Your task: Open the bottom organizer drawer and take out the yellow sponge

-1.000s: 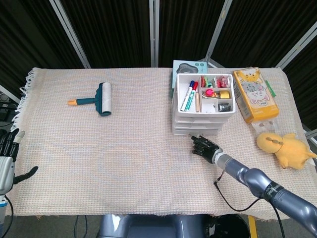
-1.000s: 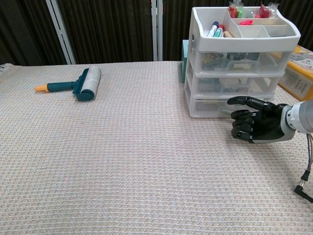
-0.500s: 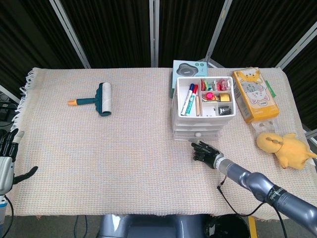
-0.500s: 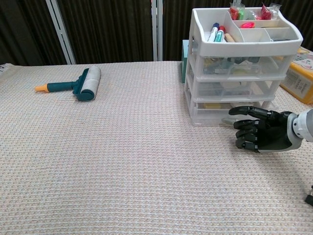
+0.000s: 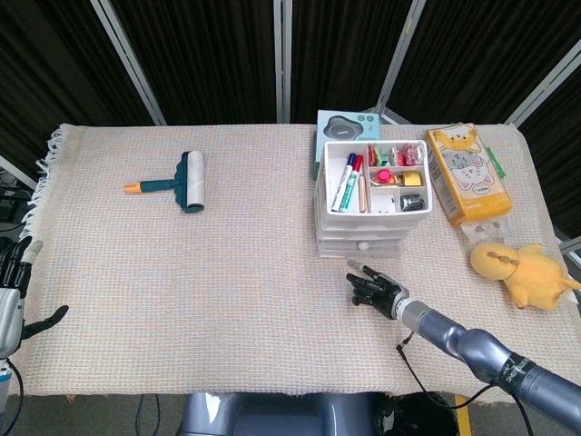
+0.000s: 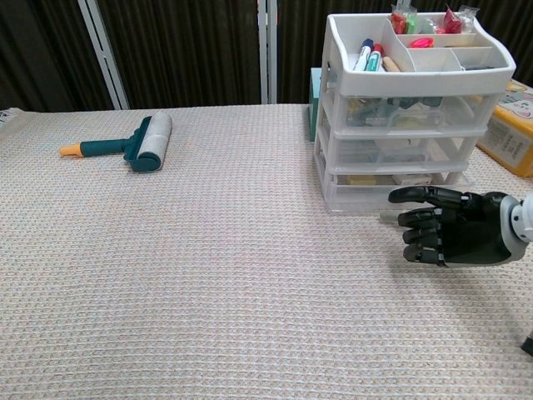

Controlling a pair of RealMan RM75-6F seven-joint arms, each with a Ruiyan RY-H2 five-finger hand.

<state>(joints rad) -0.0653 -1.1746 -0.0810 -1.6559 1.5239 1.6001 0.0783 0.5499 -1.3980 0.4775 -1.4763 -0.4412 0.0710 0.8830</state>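
Overhead, in the head view, the right hand [image 5: 377,289] lies low over the woven table cloth [image 5: 227,272], just in front of the white organizer [image 5: 370,204], its dark fingers slightly apart and holding nothing. The left hand [image 5: 11,295] shows at the table's left edge, fingers extended and apart, empty. A lint roller [image 5: 180,181] lies well apart to the left; a cat-print box [image 5: 467,173] and a yellow plush duck [image 5: 524,270] sit to the organizer's right.

From the chest view, the right hand [image 6: 454,237] hovers beside the bottom drawer [image 6: 391,188], fingers loosely spread and pointing left, apart from it. Something pale yellow shows through the drawer's clear front, likely the yellow sponge [image 6: 363,179]. Markers [image 6: 368,55] stand in the top tray.
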